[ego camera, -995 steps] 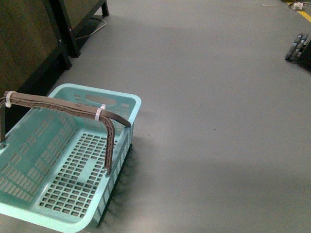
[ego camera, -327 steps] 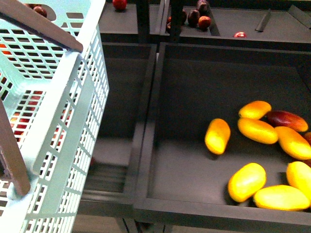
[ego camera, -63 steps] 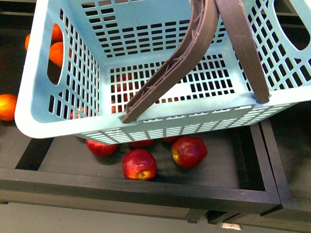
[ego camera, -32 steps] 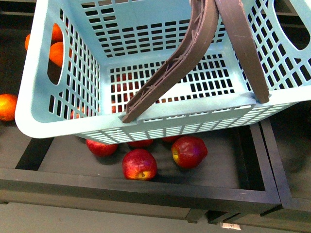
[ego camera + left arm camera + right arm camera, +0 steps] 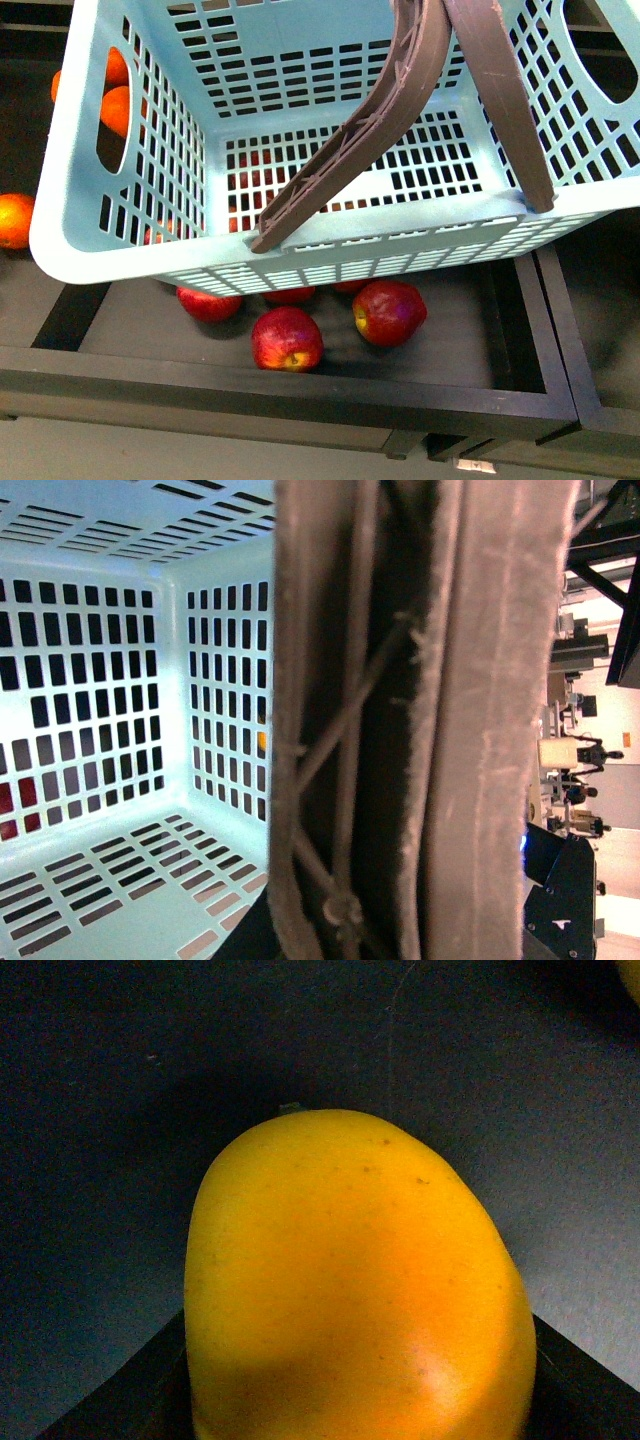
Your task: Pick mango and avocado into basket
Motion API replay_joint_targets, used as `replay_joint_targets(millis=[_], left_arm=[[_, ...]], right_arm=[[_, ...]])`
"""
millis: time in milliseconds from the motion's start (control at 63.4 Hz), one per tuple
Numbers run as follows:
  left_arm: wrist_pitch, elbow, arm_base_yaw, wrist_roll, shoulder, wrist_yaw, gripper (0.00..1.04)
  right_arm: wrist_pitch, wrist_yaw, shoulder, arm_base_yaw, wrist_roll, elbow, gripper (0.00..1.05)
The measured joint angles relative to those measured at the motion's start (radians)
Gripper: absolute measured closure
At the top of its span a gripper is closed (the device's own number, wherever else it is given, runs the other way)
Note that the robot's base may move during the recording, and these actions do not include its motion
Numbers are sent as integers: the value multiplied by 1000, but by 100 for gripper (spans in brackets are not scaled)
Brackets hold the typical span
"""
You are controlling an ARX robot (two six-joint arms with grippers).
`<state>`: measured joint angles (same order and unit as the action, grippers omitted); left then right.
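The pale turquoise basket hangs tilted over the dark shelf trays and fills the upper front view; I see nothing inside it. My left gripper is shut on its brown swing handles, which cover the left wrist view; the fingers themselves are hidden behind them. In the right wrist view the yellow-orange mango fills the lower middle, held between my right gripper's dark fingers above a dark tray floor. Neither arm shows in the front view. The avocado is out of view.
Red apples lie in the black tray under the basket. Oranges sit in the tray to the left, some seen through the basket's wall. A second yellow fruit edges into a corner of the right wrist view.
Over the last second the basket has barely moved. Earlier it stood on the grey floor, then hung beside a tray of mangoes.
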<state>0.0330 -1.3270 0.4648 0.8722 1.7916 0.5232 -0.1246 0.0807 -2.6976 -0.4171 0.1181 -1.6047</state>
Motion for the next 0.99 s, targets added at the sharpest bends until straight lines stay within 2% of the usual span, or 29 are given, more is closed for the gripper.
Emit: replay_joint_targets(millis=[173, 363, 662, 773, 993], left_arm=[[0, 0, 0, 0, 0, 0, 91], [0, 0, 0, 0, 0, 0, 91], [0, 0, 0, 0, 0, 0, 91], [0, 0, 0, 0, 0, 0, 91], [0, 0, 0, 0, 0, 1, 91]], right_arm=[[-92, 58, 166, -1, -2, 170, 40], [-206, 169, 482, -5, -1, 409, 40], [-206, 276, 978, 6, 48, 663, 40], [-195, 293, 1130, 48, 96, 719, 40], [-212, 269, 1353, 216, 198, 780, 40]])
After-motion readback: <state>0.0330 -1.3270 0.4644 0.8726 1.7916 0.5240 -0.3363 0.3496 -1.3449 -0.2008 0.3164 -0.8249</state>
